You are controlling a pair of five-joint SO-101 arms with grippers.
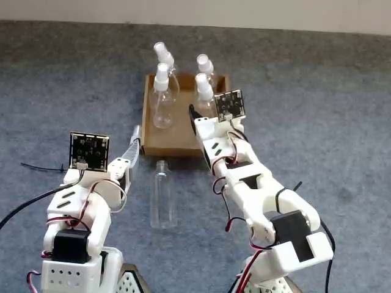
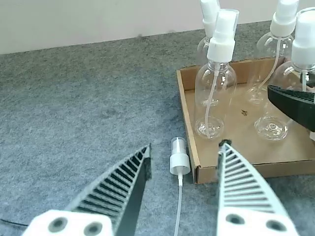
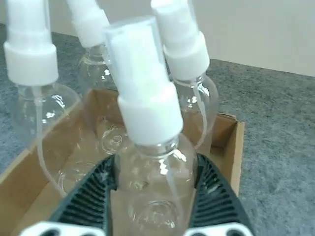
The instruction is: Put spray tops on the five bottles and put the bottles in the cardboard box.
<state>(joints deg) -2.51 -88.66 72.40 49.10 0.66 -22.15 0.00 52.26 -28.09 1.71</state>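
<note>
While half open, left hand [image 2: 186,146] over spray top [image 2: 179,160]; right hand [image 3: 156,164] (closed) around bottle [image 3: 155,194]

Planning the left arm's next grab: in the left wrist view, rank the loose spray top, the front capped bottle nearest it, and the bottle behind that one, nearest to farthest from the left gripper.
1. Loose spray top, on the carpet between the left gripper's open fingers.
2. Front capped bottle, in the cardboard box's near corner.
3. Rear capped bottle, behind it, farther back.

No readable text, labels or numbers that I can see; one small mark [image 2: 243,112] on the cardboard box [image 2: 241,130] floor, illegible.
</note>
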